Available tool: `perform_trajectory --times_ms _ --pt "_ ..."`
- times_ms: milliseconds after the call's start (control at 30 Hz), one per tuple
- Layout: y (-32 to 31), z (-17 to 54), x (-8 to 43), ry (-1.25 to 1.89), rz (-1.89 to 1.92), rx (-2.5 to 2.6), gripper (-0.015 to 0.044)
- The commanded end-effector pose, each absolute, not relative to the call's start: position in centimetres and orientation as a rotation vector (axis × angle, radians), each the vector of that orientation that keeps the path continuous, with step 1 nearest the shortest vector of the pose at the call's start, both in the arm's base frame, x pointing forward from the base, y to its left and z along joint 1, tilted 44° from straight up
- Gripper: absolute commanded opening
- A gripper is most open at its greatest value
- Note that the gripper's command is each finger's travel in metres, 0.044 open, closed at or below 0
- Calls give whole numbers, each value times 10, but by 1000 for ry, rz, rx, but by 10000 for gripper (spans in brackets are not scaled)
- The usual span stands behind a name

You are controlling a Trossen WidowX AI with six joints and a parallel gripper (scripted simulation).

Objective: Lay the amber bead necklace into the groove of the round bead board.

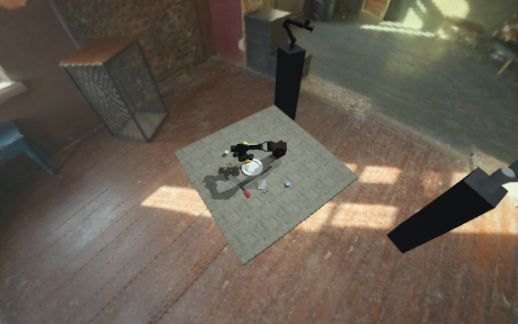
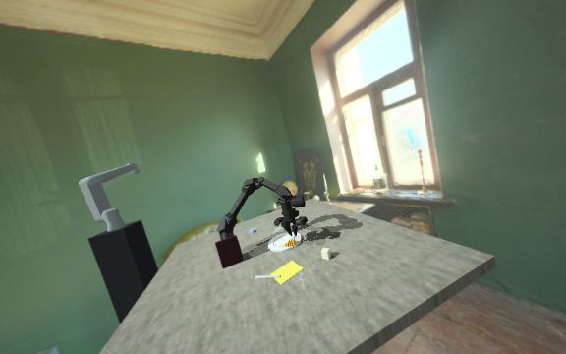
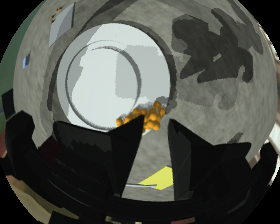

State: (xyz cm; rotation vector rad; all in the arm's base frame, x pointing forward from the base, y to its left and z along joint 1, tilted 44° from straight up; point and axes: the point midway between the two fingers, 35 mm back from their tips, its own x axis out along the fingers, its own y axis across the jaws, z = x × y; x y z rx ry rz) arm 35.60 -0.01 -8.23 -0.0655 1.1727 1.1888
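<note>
The round white bead board lies flat on the table, with a ring-shaped groove. The amber bead necklace is bunched in a heap at one side of the board, at its rim in the wrist view, not spread round the ring. My gripper points down just above the heap. It is partly open, with a narrow gap and nothing seen gripped. The left finger hides some of the beads in the wrist view.
A yellow sheet with a pale stick and a cream block lie to one side. A grey square, a red-handled tool and a blue block lie beyond the board.
</note>
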Motion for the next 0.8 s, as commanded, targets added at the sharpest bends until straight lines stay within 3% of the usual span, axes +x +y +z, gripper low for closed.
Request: perform_trajectory --times_ms 0,767 --pt "1 -81 360 1061 1291 -191 120" --pt "15 -95 359 1059 1288 -198 120"
